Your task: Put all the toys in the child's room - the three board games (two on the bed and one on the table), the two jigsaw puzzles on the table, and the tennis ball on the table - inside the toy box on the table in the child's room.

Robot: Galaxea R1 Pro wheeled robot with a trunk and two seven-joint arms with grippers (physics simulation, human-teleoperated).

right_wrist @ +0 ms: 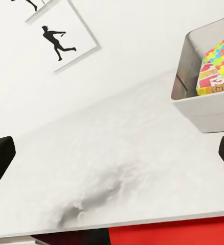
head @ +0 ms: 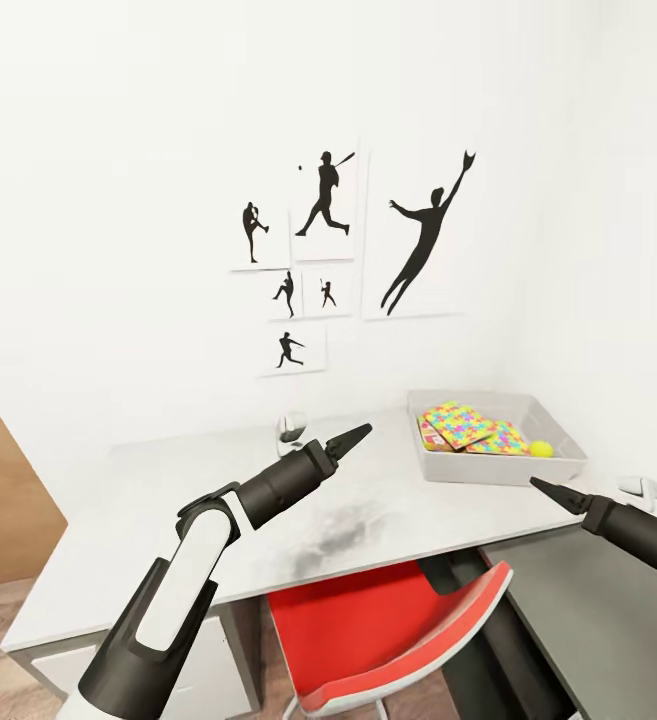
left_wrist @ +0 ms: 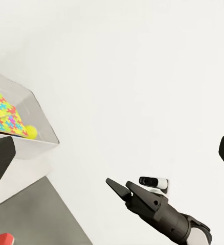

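Under both grippers: the table, with a pale grey top that carries a dark smudge near its front edge.
Room: white walls, and a group of black baseball-player silhouette pictures hangs on the wall beyond the left gripper.
Floor: wood planks show at the left of the table, beside a brown wooden panel.
Chair: a red chair stands pushed under the front edge of the table, below and between the two grippers.
Left gripper: it hovers above the middle of the table with its fingers wide open, holding nothing.
Right gripper: it hovers near the right end of the table, just in front of the toy box; its fingers are also wide open and empty.
Toy box: a light grey tray on the table's far right corner, beyond the right gripper and to the right of the left one.
Inside the toy box: flat colourful boxes, the top one with a jigsaw puzzle pattern, one under it with the print "SKIP", and a yellow tennis ball beside them.
Small things: the white device just behind the left gripper is the arm's own wrist camera.
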